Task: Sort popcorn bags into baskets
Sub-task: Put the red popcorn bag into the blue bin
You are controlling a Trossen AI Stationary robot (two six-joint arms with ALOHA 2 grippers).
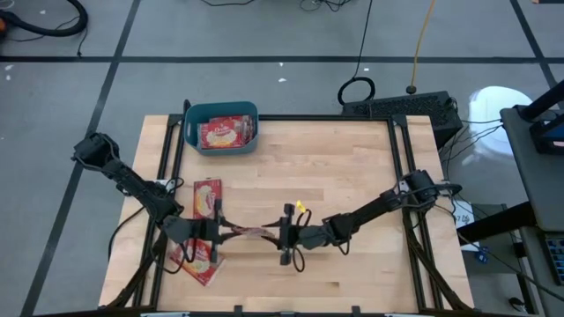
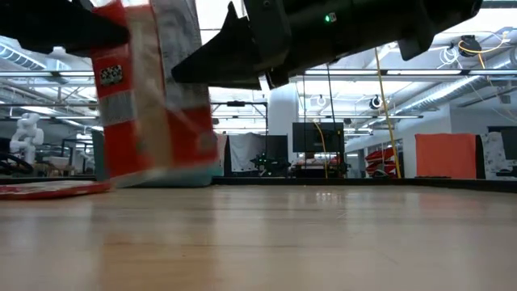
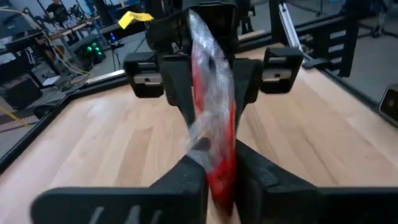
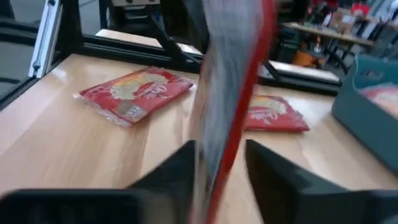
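Near the table's front edge, the left gripper [image 1: 214, 231] and right gripper [image 1: 280, 235] face each other with one popcorn bag [image 1: 249, 232] stretched edge-on between them; the left fingers [image 3: 186, 180] clamp one end, and the right fingers [image 4: 180, 168] bracket the other with a slight gap. Two bags [image 1: 207, 197] lie flat at the left, several more fill the basket [image 1: 220, 113] at the back edge, and bare wood [image 1: 352, 167] stretches to the right.

One popcorn bag [image 1: 251, 233] hangs, apparently, between both arms.
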